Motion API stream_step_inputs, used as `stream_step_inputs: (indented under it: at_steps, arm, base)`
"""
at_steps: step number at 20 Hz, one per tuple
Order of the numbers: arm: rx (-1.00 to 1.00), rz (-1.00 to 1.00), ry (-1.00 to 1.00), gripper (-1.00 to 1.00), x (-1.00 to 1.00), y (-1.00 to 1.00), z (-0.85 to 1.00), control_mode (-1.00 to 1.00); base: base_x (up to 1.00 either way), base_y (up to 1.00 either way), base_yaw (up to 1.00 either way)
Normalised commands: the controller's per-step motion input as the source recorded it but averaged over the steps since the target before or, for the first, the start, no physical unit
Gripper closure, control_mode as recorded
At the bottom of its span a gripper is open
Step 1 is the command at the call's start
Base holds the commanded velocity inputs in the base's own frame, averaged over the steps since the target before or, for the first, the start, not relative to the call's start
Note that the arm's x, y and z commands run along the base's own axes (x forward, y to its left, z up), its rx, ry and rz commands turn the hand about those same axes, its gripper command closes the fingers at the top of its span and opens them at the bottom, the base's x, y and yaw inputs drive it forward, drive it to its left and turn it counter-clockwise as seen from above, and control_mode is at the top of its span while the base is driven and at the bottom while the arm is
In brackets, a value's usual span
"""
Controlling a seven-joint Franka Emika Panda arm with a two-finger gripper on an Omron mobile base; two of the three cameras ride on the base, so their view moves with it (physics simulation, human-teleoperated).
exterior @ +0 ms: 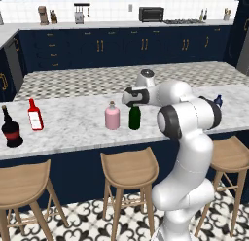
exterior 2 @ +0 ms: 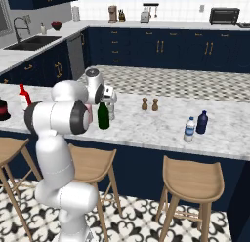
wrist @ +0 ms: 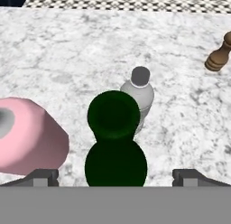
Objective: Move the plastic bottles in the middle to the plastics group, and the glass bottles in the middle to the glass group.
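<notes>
The dark green wine bottle (exterior: pixel 134 117) (exterior 2: pixel 103 116) stands mid-counter, with the squat pink flask (exterior: pixel 112 116) (wrist: pixel 27 135) just to its left. A small pale plastic bottle (exterior 2: pixel 111 109) (wrist: pixel 140 94) stands right behind the green one. My gripper (exterior: pixel 134 104) (exterior 2: pixel 105 102) (wrist: pixel 116 177) hovers directly above the green bottle (wrist: pixel 115 137), open, with a fingertip on each side and nothing held. The red bottle (exterior: pixel 34 114) and the black bottle (exterior: pixel 10 128) stand at the counter's left end. The blue-capped water bottle (exterior 2: pixel 189 129) stands far right.
Two brown shakers (exterior 2: pixel 144 104) (exterior 2: pixel 155 105) stand right of the middle group, one showing in the hand view (wrist: pixel 219 56). A dark blue bottle (exterior 2: pixel 202 122) is beside the water bottle. Wooden stools (exterior: pixel 129 169) line the counter's front edge.
</notes>
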Motion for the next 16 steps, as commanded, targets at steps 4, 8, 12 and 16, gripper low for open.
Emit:
stream_step_inputs:
  at_steps: [4, 8, 12, 16]
  arm:
    - [0.00, 0.00, 0.00, -1.00, 0.12, 0.00, -0.03, -1.00]
    - [0.00, 0.00, 0.00, -1.00, 0.07, 0.00, -0.09, -1.00]
    - [0.00, 0.00, 0.00, -1.00, 0.05, 0.00, -0.15, -1.00]
    - [0.00, 0.00, 0.00, -1.00, 0.06, 0.00, -0.11, -1.00]
  base:
    - [0.00, 0.00, 0.00]
    - [0.00, 0.00, 0.00]
    - [0.00, 0.00, 0.00]
    - [0.00, 0.00, 0.00]
